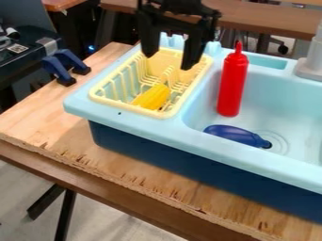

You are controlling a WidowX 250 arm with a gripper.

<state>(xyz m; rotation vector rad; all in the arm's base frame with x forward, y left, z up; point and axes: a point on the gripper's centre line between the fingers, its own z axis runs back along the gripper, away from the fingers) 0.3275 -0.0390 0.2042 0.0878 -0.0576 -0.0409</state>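
The black gripper (168, 52) hangs over the back part of the yellow dish rack (100, 99), its two fingers spread wide apart with nothing between them. Inside the rack, toward its front, lies a yellow object (152, 97), below the gripper and not touched by it. A red bottle (232, 83) stands upright in the light blue sink (277, 94), right of the gripper. On the basin floor in front of the bottle, a dark blue object (237, 135) lies on its side near the drain.
The sink's rim surrounds rack and basin, and a grey-white faucet base (310, 68) rises at the back right. Blue clamps (58, 69) sit at the left edge of the wooden board (37, 120). Dark equipment stands at the far left.
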